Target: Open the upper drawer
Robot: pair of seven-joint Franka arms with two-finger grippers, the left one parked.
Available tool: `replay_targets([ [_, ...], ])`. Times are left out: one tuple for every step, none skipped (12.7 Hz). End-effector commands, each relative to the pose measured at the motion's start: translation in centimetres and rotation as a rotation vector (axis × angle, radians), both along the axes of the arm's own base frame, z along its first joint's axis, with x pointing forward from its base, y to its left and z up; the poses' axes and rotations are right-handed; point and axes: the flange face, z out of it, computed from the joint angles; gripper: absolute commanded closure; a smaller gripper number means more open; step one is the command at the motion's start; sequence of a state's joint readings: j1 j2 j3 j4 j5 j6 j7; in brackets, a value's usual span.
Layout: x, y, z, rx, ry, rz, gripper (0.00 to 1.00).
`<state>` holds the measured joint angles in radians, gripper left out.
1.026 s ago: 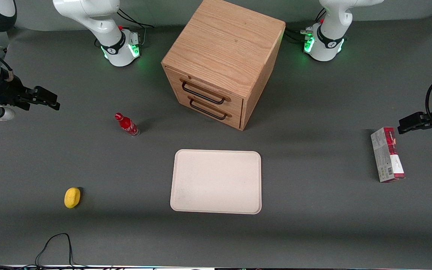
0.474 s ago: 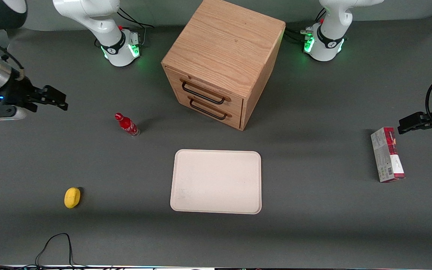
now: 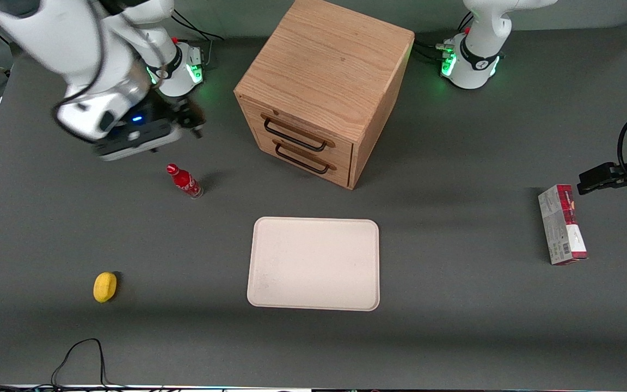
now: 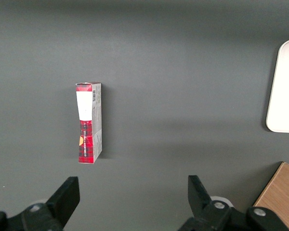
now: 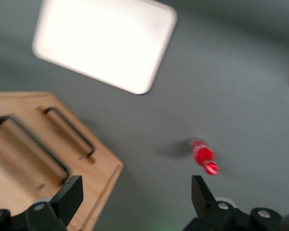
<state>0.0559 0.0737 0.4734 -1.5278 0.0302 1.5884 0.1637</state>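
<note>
Grey table (image 3: 455,337); upper drawer (image 3: 295,132) beside open hand (image 3: 191,122)

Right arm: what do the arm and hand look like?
The right arm has glossy white rounded shells, a black band at its base with a green light, and black cables there. Its hand, above the table near the cabinet, has a grey-white body, a small blue light, and black fingers, spread open.
</note>
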Motion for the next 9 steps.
replay_targets([
  [-2.0, 5.4, 0.4, 0.05, 0.017, 0.281, 0.0],
  [-3.3, 7.4, 0.2, 0.062, 0.024, 0.381, 0.0],
  [-3.6, 8.5, -0.8, 0.075, 0.044, 0.449, 0.0],
  [-3.9, 9.6, -1.8, 0.101, 0.077, 0.491, 0.0],
  [-3.6, 10.1, -3.1, 0.146, 0.126, 0.504, 0.0],
  [-3.3, 10.5, -4.7, 0.196, 0.179, 0.531, 0.0],
  [-2.7, 10.6, -6.2, 0.224, 0.203, 0.561, 0.0],
  [-1.8, 10.7, -8.3, 0.241, 0.235, 0.588, 0.0],
  [-1.1, 10.8, -10.1, 0.255, 0.261, 0.604, 0.0],
])
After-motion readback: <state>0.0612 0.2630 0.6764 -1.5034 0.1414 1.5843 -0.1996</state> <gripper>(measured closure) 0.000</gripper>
